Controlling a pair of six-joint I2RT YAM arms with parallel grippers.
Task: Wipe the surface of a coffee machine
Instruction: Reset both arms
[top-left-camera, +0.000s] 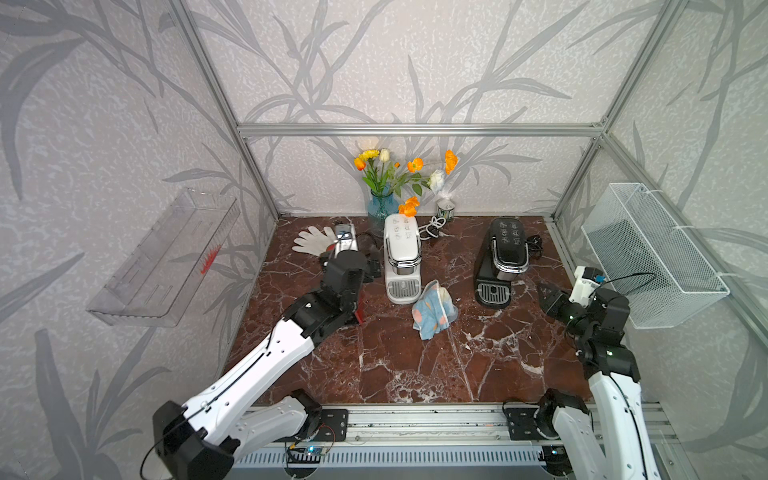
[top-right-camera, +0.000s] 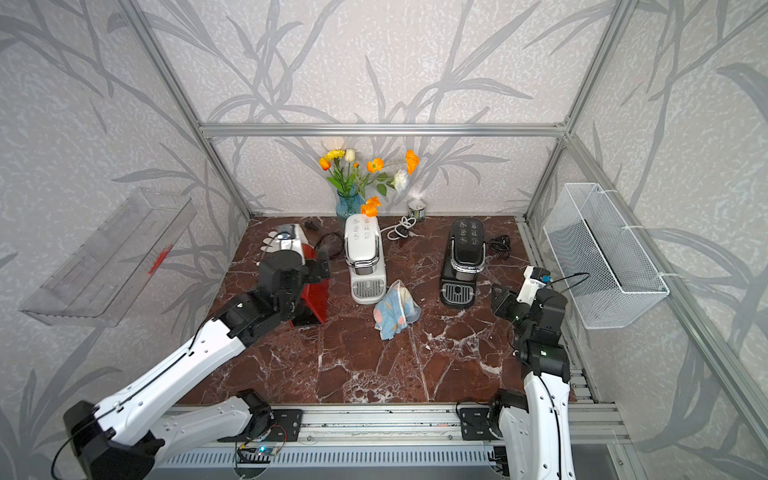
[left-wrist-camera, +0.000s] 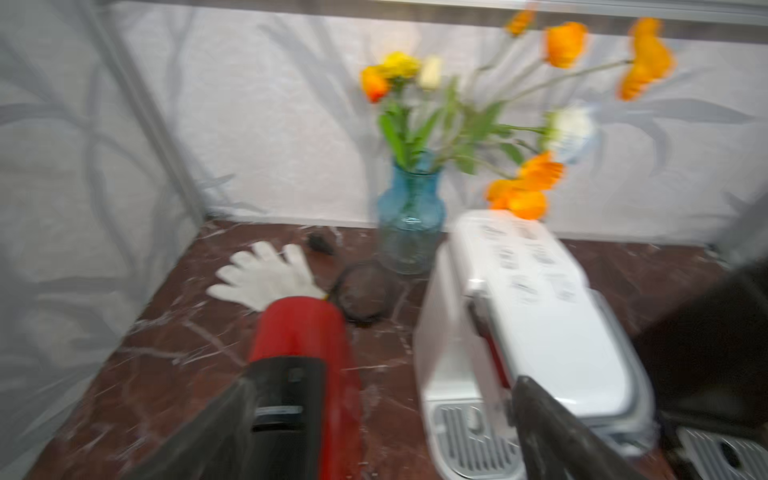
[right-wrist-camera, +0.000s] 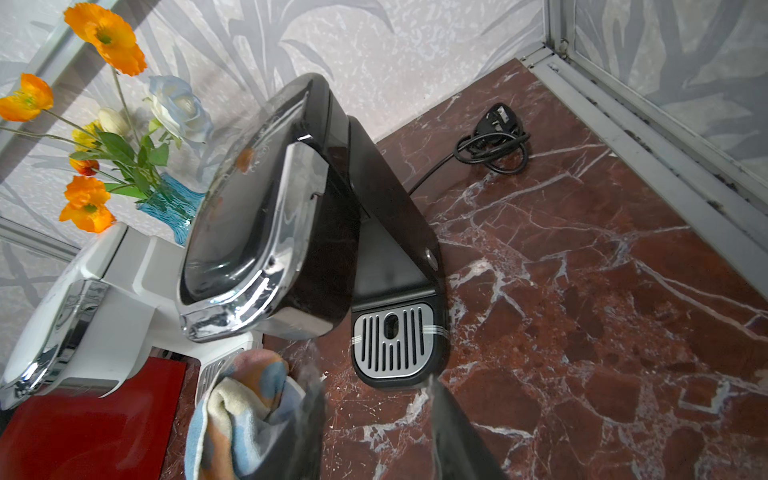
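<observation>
Three coffee machines stand on the marble table: a red one (top-right-camera: 316, 297) at the left, a white one (top-left-camera: 401, 253) in the middle and a black one (top-left-camera: 505, 257) at the right. A crumpled blue and orange cloth (top-left-camera: 434, 311) lies loose on the table between the white and black machines. My left gripper (top-left-camera: 372, 266) hovers open over the red machine (left-wrist-camera: 303, 332), beside the white machine (left-wrist-camera: 540, 316), holding nothing; its wrist view is blurred. My right gripper (top-left-camera: 548, 295) is to the right of the black machine (right-wrist-camera: 270, 208), open and empty, well apart from the cloth (right-wrist-camera: 241, 415).
A blue vase of flowers (top-left-camera: 380, 208) and a small tin (top-left-camera: 445, 208) stand at the back wall. A white glove (top-left-camera: 313, 241) lies behind the red machine. Coiled cords (top-left-camera: 432, 228) lie behind the machines. A wire basket (top-left-camera: 648, 257) hangs on the right wall, a clear shelf (top-left-camera: 166, 257) on the left.
</observation>
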